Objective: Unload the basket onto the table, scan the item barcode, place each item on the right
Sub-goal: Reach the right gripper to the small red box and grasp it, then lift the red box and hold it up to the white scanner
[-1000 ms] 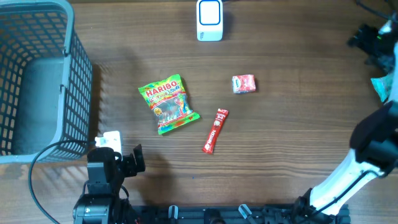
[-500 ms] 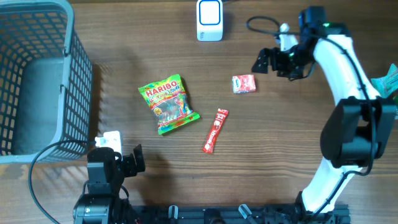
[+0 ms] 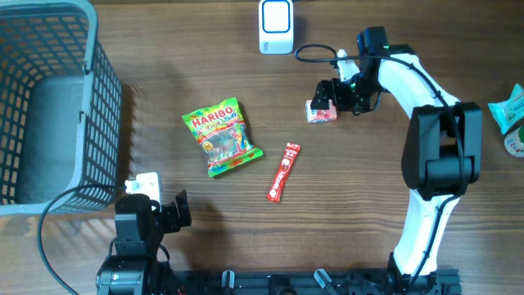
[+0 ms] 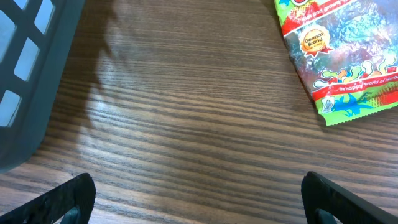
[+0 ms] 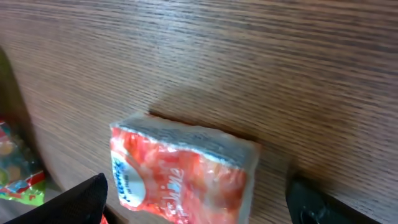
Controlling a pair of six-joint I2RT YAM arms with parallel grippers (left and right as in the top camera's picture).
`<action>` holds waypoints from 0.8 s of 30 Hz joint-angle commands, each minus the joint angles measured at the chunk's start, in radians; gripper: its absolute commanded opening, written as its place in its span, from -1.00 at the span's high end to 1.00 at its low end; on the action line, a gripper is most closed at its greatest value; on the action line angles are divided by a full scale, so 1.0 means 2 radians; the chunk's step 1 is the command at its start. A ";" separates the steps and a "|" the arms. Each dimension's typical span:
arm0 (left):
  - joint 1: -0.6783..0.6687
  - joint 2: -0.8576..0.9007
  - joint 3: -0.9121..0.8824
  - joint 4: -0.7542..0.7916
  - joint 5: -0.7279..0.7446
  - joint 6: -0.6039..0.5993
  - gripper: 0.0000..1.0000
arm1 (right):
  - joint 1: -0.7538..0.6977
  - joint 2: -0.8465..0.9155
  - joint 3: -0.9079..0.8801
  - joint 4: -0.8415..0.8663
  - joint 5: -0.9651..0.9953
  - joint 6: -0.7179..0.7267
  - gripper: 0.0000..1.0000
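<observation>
A small red-and-white packet [image 3: 321, 111] lies flat on the wooden table right of centre. My right gripper [image 3: 329, 98] is down over it, open. In the right wrist view the packet [image 5: 183, 171] lies between the two black fingertips [image 5: 84, 200], with a gap on each side. The white scanner [image 3: 276, 26] stands at the far edge. A green Haribo bag [image 3: 221, 137] and a red stick pack [image 3: 283, 171] lie mid-table. My left gripper [image 3: 173, 211] rests open near the front left, nothing between its fingers [image 4: 65, 198]. The Haribo bag's [image 4: 342, 50] corner shows ahead of it.
A grey mesh basket [image 3: 49, 106] fills the left end of the table, and its wall [image 4: 31, 68] shows in the left wrist view. Green-packaged items [image 3: 509, 115] sit at the right edge. A cable [image 3: 315, 51] trails from the right wrist.
The right arm swung in from the far right edge and came down over the small red packet. The left arm and the items have not moved.
</observation>
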 commanded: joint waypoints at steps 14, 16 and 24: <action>0.002 -0.001 -0.002 0.002 -0.005 0.006 -1.00 | 0.010 0.066 -0.019 -0.002 0.002 -0.029 0.91; 0.002 -0.001 -0.002 0.002 -0.005 0.006 -1.00 | 0.010 0.060 -0.010 -0.020 0.002 -0.004 0.91; 0.002 -0.001 -0.002 0.002 -0.005 0.006 -1.00 | 0.003 0.038 0.106 -0.272 -0.146 0.107 0.92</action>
